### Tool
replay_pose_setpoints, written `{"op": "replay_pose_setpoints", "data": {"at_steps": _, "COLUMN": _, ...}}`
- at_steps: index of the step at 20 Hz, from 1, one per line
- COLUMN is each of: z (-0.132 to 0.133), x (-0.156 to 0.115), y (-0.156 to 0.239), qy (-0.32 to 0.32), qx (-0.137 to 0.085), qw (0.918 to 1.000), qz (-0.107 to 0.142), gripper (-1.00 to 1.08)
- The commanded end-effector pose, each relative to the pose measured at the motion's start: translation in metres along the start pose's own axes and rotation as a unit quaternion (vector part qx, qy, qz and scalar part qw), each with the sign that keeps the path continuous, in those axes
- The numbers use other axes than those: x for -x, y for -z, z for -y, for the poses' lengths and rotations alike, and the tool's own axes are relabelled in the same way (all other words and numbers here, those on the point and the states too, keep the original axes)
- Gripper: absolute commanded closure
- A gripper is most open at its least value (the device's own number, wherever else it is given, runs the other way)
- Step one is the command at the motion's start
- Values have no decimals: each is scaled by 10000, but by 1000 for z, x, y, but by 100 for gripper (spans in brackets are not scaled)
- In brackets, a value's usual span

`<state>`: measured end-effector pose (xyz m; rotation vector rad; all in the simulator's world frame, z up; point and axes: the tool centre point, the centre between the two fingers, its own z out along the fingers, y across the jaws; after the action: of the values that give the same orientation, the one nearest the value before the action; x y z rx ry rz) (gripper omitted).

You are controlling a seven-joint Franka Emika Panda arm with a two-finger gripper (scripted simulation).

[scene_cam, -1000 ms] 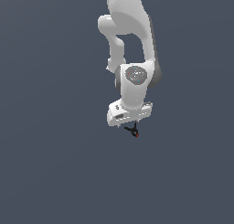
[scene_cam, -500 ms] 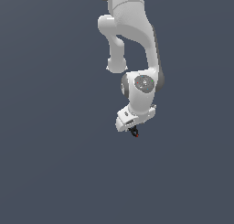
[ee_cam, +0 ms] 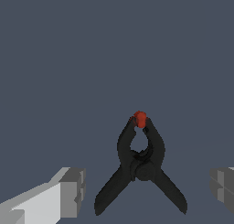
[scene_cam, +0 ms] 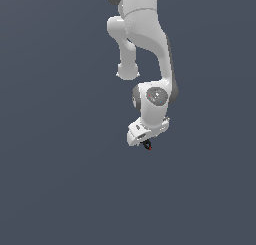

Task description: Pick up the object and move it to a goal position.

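One small black clamp (ee_cam: 140, 168) is all there is to handle, seen in the lower middle of the wrist view, its red tip (ee_cam: 140, 119) pointing up the frame and its two thin handles splaying toward the bottom edge. The hand (ee_cam: 147, 191) is spread wide: one grey finger pad (ee_cam: 73, 192) shows at the lower left of that frame, the other at the far lower right, both well clear of the clamp between them. In the exterior view the clamp (scene_cam: 147, 145) is a dark speck just under the white hand (scene_cam: 146, 137), below the frame's centre. It looks light, stiff and thin. I judge the pivot, where the handles cross, the safest place to pinch; the splayed handles could squirm or spring.
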<state>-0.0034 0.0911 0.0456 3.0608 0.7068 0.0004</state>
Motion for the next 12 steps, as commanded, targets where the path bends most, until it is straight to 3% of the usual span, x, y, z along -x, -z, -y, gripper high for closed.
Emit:
{"op": "replay_pose_setpoints", "data": {"at_steps": 1, "z": 1, "x": 1, "y": -13, "qy": 10, "qx": -2, "qw": 10000, "qz": 4, "gripper": -92}}
{"op": "replay_pose_setpoints", "data": {"at_steps": 9, "z": 1, "x": 0, "y": -32, "qy": 21, "qx": -1, "qw": 10000, "qz": 1, "gripper": -92}}
{"op": "replay_pose_setpoints", "data": {"at_steps": 10, "z": 1, "x": 0, "y": -32, "qy": 21, "qx": -1, "qw": 10000, "qz": 1, "gripper": 108}}
{"op": "replay_pose_setpoints", "data": {"at_steps": 12, "z": 1, "x": 0, "y": -32, "qy": 21, "qx": -1, "qw": 10000, "qz": 1, "gripper": 108}}
